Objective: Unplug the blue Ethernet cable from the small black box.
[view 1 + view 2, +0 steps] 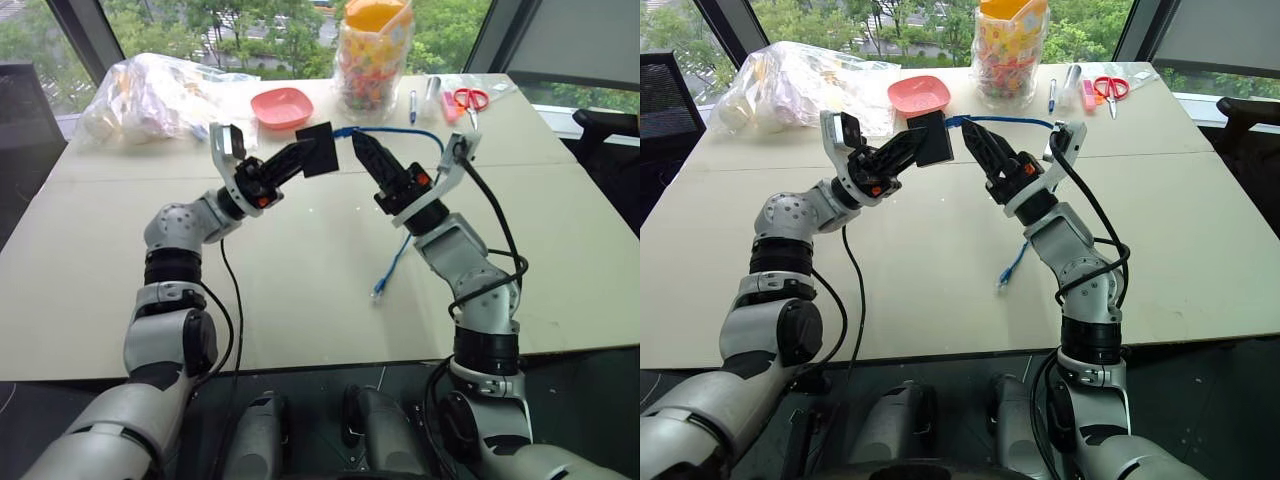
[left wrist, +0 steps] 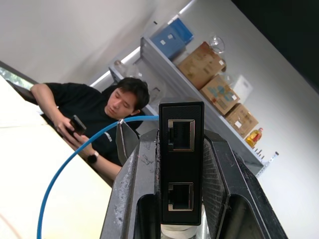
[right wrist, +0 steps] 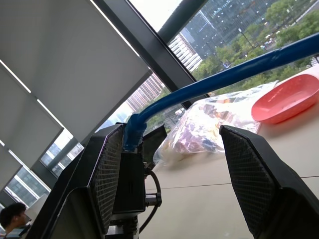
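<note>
Left eye view: your left gripper [image 1: 308, 152] is clamped tight on the small black box [image 1: 318, 149], held up off the table [image 1: 300, 290]. The blue Ethernet cable [image 1: 395, 131] leaves the box at 3 o'clock, arcs over your right gripper [image 1: 362, 145] and drops to the tabletop, free plug [image 1: 379, 292] lying at 6 o'clock of that gripper.

Right eye view: right fingers [image 1: 975, 138] sit just beside the box at its 3 o'clock, under the cable where it leaves the box; can't tell if they touch it.

Left wrist view: the box [image 2: 181, 162] is pinched between both pads, two ports facing the camera, both unoccupied; cable [image 2: 75, 159] runs behind the box.

Right wrist view: right jaws stand wide apart, gripping nothing. The cable [image 3: 219, 79] crosses above them, its plug end [image 3: 132, 133] still seated in the box [image 3: 128, 186]
</note>
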Action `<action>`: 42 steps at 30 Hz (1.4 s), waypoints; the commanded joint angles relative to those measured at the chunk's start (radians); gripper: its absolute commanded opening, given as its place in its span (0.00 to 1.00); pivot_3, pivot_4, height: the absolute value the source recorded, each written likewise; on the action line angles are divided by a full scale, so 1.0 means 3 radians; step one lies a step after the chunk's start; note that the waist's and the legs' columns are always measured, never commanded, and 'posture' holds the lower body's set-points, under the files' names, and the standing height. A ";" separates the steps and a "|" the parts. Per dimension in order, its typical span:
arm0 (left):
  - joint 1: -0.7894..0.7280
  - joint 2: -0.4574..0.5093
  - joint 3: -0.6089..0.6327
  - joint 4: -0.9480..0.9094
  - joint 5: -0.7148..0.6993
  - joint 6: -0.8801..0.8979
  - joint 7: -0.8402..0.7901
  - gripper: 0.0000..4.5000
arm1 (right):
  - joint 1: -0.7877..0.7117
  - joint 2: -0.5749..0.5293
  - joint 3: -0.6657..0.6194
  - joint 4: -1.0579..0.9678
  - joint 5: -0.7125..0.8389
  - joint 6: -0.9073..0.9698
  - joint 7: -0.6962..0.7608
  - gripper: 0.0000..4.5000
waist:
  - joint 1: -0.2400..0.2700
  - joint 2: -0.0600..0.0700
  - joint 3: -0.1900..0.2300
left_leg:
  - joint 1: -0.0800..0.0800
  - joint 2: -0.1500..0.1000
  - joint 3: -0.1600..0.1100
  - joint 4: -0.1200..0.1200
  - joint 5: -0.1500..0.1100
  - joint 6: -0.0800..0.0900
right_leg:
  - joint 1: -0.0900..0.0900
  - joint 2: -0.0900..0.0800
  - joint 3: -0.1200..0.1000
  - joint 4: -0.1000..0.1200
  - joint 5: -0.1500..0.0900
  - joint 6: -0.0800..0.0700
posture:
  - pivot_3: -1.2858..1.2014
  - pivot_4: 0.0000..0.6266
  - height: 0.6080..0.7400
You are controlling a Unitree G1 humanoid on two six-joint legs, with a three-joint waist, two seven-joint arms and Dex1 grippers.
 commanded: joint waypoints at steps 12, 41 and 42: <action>-0.0031 -0.0118 -0.0092 -0.0165 -0.0099 0.0012 0.0029 0.11 | -0.0009 0.0033 0.0063 -0.0204 0.0093 0.0039 0.0093 0.70 | 0.0000 0.0000 0.0000 | -0.0001 0.0000 0.0000 0.0000 0.0000 0.0000 | 0.0000 -0.0001 0.0000 -0.0002 -0.0001 0.0000 | 0.52 0.24 1.00; 0.0104 0.0247 0.0046 -0.0189 -0.0192 -0.0033 0.0157 0.11 | -0.0114 -0.0033 -0.0417 0.0283 -0.0151 -0.0408 -0.0139 0.01 | -0.0004 0.0000 0.0001 | -0.0003 0.0001 -0.0001 -0.0003 -0.0001 0.0000 | -0.0002 -0.0001 -0.0001 -0.0004 -0.0004 -0.0006 | 0.52 0.24 1.00; 0.0107 0.0304 0.0063 -0.0190 -0.0194 -0.0048 0.0164 0.11 | -0.0163 -0.0159 -0.0486 0.0389 -0.0177 -0.0424 -0.0118 0.01 | 0.0003 0.0001 0.0001 | -0.0003 0.0000 0.0000 -0.0003 -0.0001 0.0000 | -0.0002 -0.0001 -0.0002 -0.0005 -0.0006 -0.0009 | 0.52 0.24 1.00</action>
